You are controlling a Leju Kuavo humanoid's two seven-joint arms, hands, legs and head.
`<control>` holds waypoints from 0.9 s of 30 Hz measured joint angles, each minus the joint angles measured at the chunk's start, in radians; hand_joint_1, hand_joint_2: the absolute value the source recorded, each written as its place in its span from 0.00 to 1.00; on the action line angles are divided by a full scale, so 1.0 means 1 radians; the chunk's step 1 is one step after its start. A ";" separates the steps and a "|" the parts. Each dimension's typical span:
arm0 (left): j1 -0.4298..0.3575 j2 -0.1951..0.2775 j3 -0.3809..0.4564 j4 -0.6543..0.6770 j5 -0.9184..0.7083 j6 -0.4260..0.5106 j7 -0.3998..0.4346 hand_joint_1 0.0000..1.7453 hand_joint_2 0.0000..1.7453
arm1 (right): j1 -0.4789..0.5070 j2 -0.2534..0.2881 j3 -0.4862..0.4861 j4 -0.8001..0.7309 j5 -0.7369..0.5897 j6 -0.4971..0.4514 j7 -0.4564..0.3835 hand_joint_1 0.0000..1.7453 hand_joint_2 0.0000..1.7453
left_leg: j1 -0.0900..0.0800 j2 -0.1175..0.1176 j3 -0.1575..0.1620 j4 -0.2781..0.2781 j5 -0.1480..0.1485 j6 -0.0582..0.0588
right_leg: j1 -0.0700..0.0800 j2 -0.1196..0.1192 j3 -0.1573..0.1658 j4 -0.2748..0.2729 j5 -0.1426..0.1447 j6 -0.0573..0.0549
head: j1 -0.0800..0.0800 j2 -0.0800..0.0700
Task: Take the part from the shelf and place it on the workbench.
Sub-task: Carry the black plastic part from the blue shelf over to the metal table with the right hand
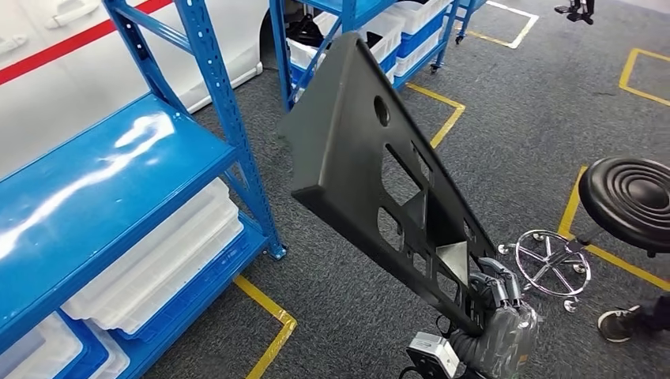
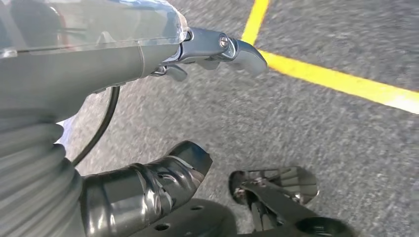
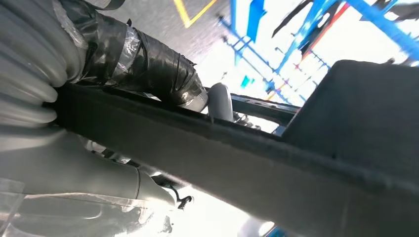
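I had the part [image 1: 371,166] off the shelf and in transit, I judged; what remained was turning to find the workbench and setting the piece down flat, keeping its long top end clear of the uprights. Nearest me, my right hand [image 1: 499,304] gripped the lower edge of that dark slotted panel, fingers [image 1: 496,276] curled over the rim and thumb [image 3: 148,66] clamped across the flange, so the panel stood tilted up and away from the wrist. My left hand [image 2: 163,113] hung low over the grey carpet with its fingers apart and nothing in them, though the blur there made me hesitant about exactly how wide. Further out stood the blue shelf [image 1: 103,174] to my left with clear bins [image 1: 166,260] beneath, and a black stool [image 1: 628,197] to my right.
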 joint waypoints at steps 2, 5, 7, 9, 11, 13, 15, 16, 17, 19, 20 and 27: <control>-0.001 0.000 0.002 0.000 0.000 0.000 0.000 0.00 1.00 | 0.004 0.004 -0.005 -0.005 -0.034 0.000 -0.014 1.00 1.00 | 0.000 -0.041 0.040 -0.100 0.039 0.005 | 0.000 0.021 -0.008 0.014 -0.005 0.010 | 0.000 0.000; -0.005 0.000 0.005 0.000 0.000 0.001 0.000 0.00 1.00 | 0.017 0.008 -0.012 -0.023 -0.133 0.000 -0.059 1.00 1.00 | -0.005 -0.044 0.048 -0.125 0.047 0.017 | -0.005 0.045 -0.019 0.015 -0.001 0.031 | 0.000 0.000; -0.004 0.000 0.008 0.000 -0.001 0.001 -0.002 0.00 1.00 | 0.025 0.011 -0.023 -0.042 -0.188 -0.001 -0.088 1.00 1.00 | -0.004 -0.022 0.054 -0.138 0.055 0.030 | -0.006 0.027 -0.027 0.030 -0.012 0.041 | 0.000 0.000; -0.004 0.000 0.012 0.000 -0.001 0.001 -0.006 0.00 1.00 | 0.029 0.015 -0.037 -0.059 -0.220 -0.002 -0.106 1.00 1.00 | -0.003 0.004 0.058 -0.147 0.059 0.040 | -0.005 -0.023 -0.068 0.115 -0.060 0.048 | 0.002 0.000; -0.002 0.000 0.018 0.000 -0.001 0.001 -0.009 0.00 1.00 | 0.033 0.019 -0.049 -0.067 -0.235 -0.002 -0.115 1.00 1.00 | -0.004 0.032 0.058 -0.148 0.057 0.044 | -0.008 -0.053 -0.128 0.234 -0.112 0.056 | 0.002 0.000; -0.001 0.000 0.022 0.000 0.000 0.000 -0.010 0.00 1.00 | 0.041 0.020 -0.063 -0.070 -0.242 -0.002 -0.118 1.00 1.00 | -0.004 0.059 0.059 -0.147 0.054 0.043 | -0.014 -0.064 -0.142 0.262 -0.105 0.061 | 0.002 0.000; -0.003 0.000 0.023 0.000 0.000 -0.001 -0.011 0.00 1.00 | 0.046 0.022 -0.077 -0.073 -0.248 -0.002 -0.123 1.00 1.00 | -0.004 0.081 0.064 -0.147 0.050 0.037 | -0.018 -0.089 -0.080 0.152 -0.047 0.061 | 0.002 0.000; -0.004 0.000 0.023 0.000 0.000 -0.002 -0.011 0.00 1.00 | 0.048 0.024 -0.083 -0.075 -0.252 -0.002 -0.127 1.00 1.00 | -0.006 0.090 0.067 -0.147 0.047 0.033 | -0.015 -0.116 -0.044 0.087 -0.026 0.057 | 0.002 0.000; -0.003 0.000 0.023 0.000 0.000 -0.003 -0.011 0.00 1.00 | 0.048 0.027 -0.089 -0.077 -0.257 -0.002 -0.130 1.00 1.00 | -0.008 0.098 0.071 -0.147 0.043 0.028 | -0.011 -0.138 -0.016 0.037 -0.013 0.052 | 0.002 0.000; -0.003 0.000 0.024 0.000 0.000 -0.003 -0.011 0.00 1.00 | 0.050 0.032 -0.098 -0.081 -0.264 -0.003 -0.135 1.00 1.00 | -0.011 0.115 0.078 -0.148 0.038 0.016 | 0.000 -0.154 -0.003 0.006 -0.015 0.039 | 0.001 0.000; -0.004 -0.001 0.024 0.000 0.000 -0.003 -0.011 0.00 1.00 | 0.051 0.034 -0.102 -0.084 -0.267 -0.003 -0.136 1.00 1.00 | -0.010 0.125 0.083 -0.149 0.036 0.009 | 0.001 -0.142 -0.003 0.004 -0.014 0.034 | 0.001 0.000; 0.000 -0.003 0.026 0.000 0.000 -0.003 -0.014 0.00 1.00 | 0.055 0.048 -0.121 -0.094 -0.272 -0.008 -0.140 1.00 1.00 | -0.002 0.027 -0.040 0.120 -0.097 -0.005 | 0.000 -0.054 0.004 -0.009 -0.006 -0.003 | 0.000 0.000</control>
